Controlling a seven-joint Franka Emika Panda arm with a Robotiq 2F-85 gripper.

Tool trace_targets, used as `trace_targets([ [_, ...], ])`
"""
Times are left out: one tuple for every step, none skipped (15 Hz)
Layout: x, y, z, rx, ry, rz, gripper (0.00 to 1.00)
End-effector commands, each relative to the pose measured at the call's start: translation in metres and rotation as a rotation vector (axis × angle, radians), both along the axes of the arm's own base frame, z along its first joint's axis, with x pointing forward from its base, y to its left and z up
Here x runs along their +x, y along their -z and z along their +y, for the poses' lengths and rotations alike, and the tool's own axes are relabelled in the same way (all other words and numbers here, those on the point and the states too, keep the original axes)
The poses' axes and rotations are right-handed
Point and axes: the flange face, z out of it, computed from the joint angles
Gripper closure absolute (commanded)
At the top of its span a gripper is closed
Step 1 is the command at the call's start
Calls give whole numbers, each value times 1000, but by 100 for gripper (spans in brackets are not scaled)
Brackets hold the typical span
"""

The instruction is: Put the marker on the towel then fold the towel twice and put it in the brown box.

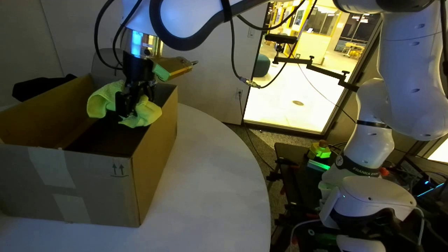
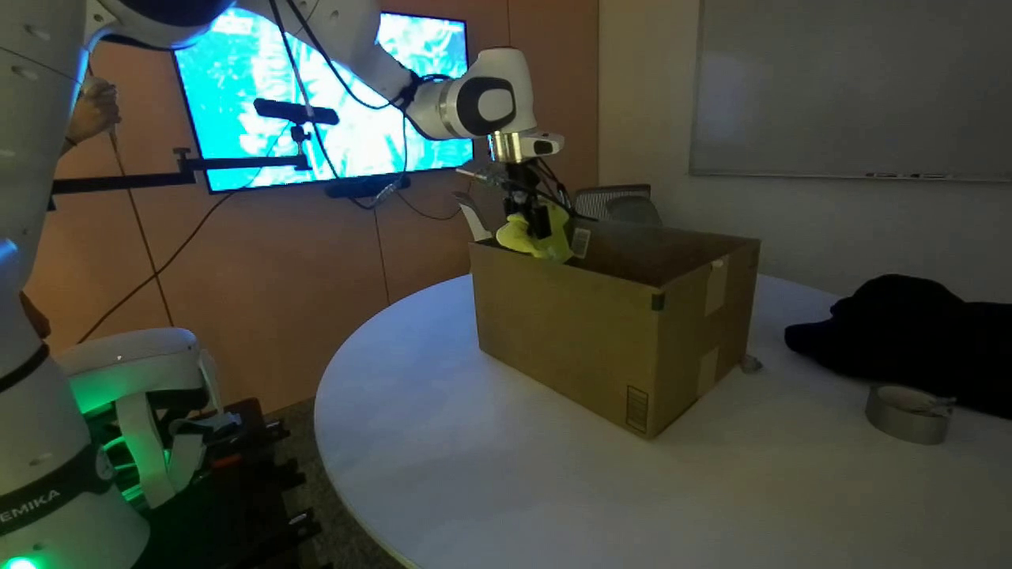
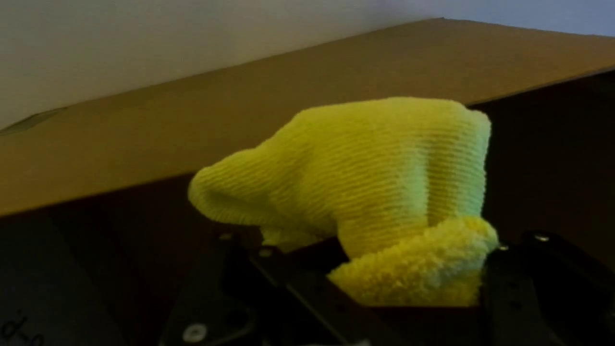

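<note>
A: so where's that fuzzy yellow-green cloth towel (image 3: 384, 168) at?

B: bunched up in the black jointed fingers (image 1: 122, 105), which are pinched narrow around it, right at the open top of the big tan cardboard box (image 1: 101, 189). can't tell if it touches the rim tho

A: and around that?

B: box sits on the rounded white worktop (image 2: 553, 506), with a round grey roll (image 2: 905, 425) and a black fabric heap (image 2: 909, 332) apart from it

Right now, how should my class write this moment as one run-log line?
gripper: pinching towel; towel: bunched, at opening of box; marker: not visible
</note>
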Motion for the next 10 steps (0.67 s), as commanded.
trace_targets([
  [13, -11, -2, -29, 36, -8, 60],
  [14, -11, -3, -28, 45, -8, 59],
  [15, -12, -4, -29, 51, -12, 53],
  [16, -13, -4, -30, 57, -12, 46],
  [17, -13, -5, -30, 59, -11, 37],
  [17, -14, -5, -32, 61, -10, 30],
  [17, -15, -5, -36, 59, -4, 21],
  [16, -16, -5, -39, 53, -2, 15],
  [16, -16, -4, -37, 37, 5, 8],
  [15, -17, -4, -38, 30, 8, 1],
])
